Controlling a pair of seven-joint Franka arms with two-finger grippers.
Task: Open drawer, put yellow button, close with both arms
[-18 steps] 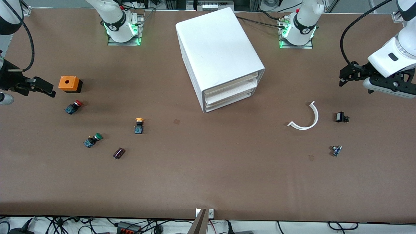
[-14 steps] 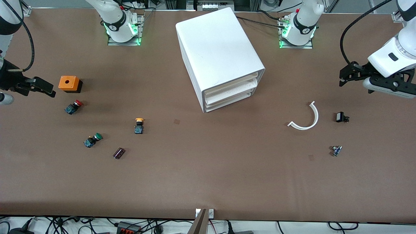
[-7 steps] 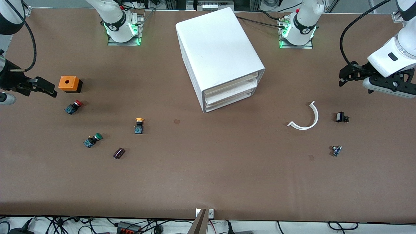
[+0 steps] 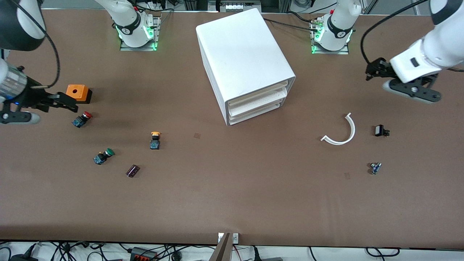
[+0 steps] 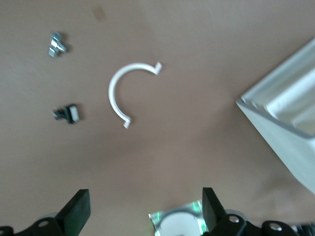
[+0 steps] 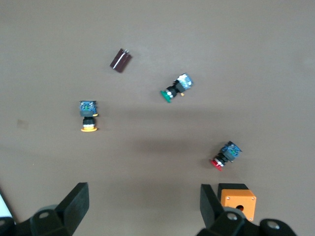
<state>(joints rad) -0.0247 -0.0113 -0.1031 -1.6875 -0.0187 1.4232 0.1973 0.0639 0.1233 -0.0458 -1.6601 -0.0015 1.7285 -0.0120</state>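
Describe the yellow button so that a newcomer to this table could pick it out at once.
Start at the large white cabinet in the middle of the table and look toward the right arm's end, a little nearer the front camera. The yellow button lies there alone on the brown table. Its cap is yellow-orange, while the red-capped button and green-capped button lie closer to that end.

A robotics lab: two white arms bolted on green-lit base plates (image 4: 137, 45) at a brown counter (image 4: 232, 195), cable bundles (image 4: 145, 252) trailing off its edge, and small electrical parts laid out under each tool.
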